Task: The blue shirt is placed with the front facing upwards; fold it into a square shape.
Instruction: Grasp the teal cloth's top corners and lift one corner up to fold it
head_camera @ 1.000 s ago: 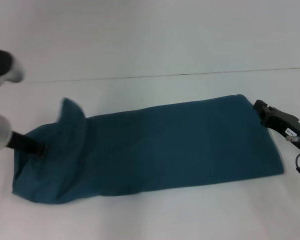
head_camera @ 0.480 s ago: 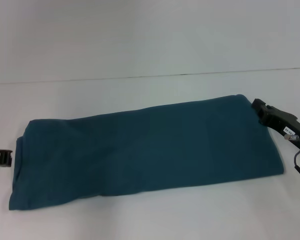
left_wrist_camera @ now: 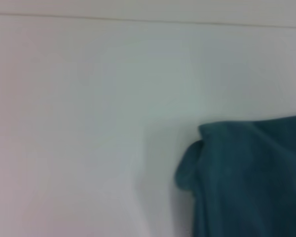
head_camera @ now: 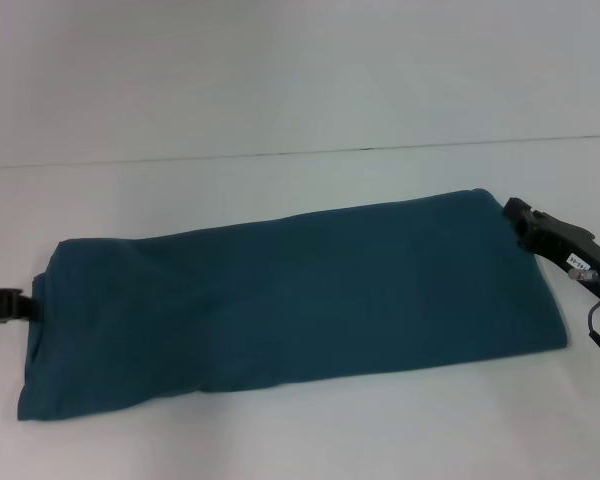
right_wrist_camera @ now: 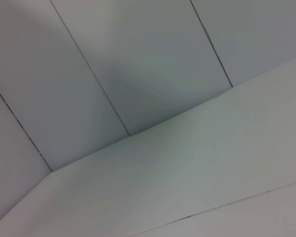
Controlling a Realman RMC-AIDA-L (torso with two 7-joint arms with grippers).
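The left gripper has let the raised end drop and drawn back to the blue shirt's left edge, jaws unreadable, like the right gripper's, so the long band on the table awaits crosswise folds

Blue shirt, folded into long flat band, plain teal upward
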